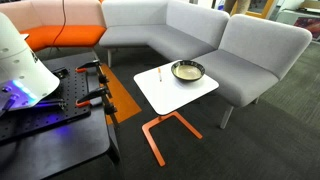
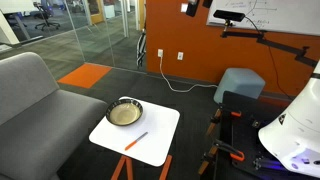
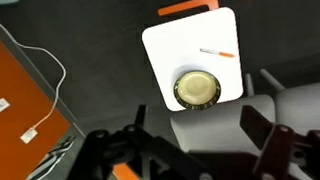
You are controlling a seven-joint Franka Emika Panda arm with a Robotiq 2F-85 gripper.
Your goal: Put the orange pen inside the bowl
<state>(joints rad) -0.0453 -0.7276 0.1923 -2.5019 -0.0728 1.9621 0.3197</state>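
The bowl [image 1: 187, 70], dark outside and cream inside, stands on a small white table [image 1: 176, 96]. The orange pen [image 1: 160, 73] lies flat on the tabletop beside the bowl, apart from it. Both also show in an exterior view: the bowl [image 2: 125, 113], the pen [image 2: 136, 140]. In the wrist view the bowl [image 3: 197, 90] and pen [image 3: 217, 52] lie far below on the table [image 3: 165, 50]. My gripper [image 3: 200, 140] is open and empty, high above, its dark fingers spread wide at the bottom of the wrist view.
A grey sofa [image 1: 200, 35] wraps round the table's far side. The table has orange metal legs [image 1: 160, 135]. A black cart with orange clamps [image 1: 70, 100] holds the robot base. A white cable [image 3: 40, 120] lies on the dark carpet.
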